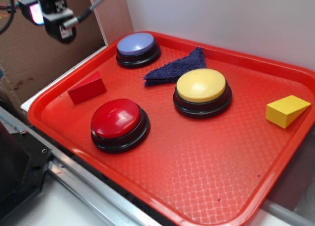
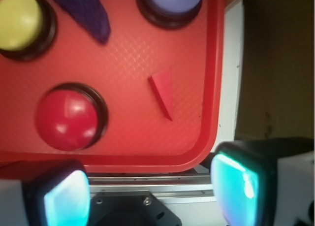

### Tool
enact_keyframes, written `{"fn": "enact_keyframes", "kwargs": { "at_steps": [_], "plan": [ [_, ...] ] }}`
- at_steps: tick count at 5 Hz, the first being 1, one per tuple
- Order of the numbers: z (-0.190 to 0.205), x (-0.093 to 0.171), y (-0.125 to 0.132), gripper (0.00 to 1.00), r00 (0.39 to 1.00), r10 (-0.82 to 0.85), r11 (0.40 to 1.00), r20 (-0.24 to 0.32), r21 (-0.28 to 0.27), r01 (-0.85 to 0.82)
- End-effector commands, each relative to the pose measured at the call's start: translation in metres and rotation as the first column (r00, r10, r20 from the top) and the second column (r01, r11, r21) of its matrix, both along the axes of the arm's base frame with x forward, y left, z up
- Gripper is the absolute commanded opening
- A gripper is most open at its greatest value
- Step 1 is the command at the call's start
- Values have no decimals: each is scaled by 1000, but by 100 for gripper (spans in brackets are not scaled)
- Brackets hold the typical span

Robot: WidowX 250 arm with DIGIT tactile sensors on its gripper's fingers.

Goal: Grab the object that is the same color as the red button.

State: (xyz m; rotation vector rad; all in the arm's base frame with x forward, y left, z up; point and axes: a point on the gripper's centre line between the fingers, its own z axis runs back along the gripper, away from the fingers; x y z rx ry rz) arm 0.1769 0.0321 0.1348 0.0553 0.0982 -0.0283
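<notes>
A small red wedge block [image 1: 87, 87] [image 2: 164, 92] lies on the red tray [image 1: 197, 167] near its left rim. The red button [image 1: 118, 121] [image 2: 69, 116], a glossy dome on a black base, sits just right of it toward the front. My gripper [image 1: 47, 12] [image 2: 150, 191] hangs high above the tray's left edge, well clear of the wedge. In the wrist view its two glowing pads [image 2: 66, 196] stand wide apart with nothing between them, over the tray's rim and the metal rail.
A yellow button [image 1: 202, 90] [image 2: 19, 21] and a lavender-blue button [image 1: 138, 48] [image 2: 170, 2] also stand on the tray. A dark blue cloth [image 1: 177, 68] [image 2: 83, 9] lies between them. A yellow wedge [image 1: 287, 110] sits at the right rim. A brown board [image 1: 59, 53] rises behind the left edge.
</notes>
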Motion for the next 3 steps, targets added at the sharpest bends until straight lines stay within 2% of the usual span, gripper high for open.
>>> {"fn": "enact_keyframes", "kwargs": {
  "at_steps": [1, 2, 3],
  "plan": [
    [-51, 10, 47, 100, 998, -33, 999, -57, -12, 32],
    [-64, 17, 58, 100, 997, -31, 999, -74, -22, 29],
    [-82, 20, 57, 100, 993, -49, 998, -109, -39, 45]
  ]
}}
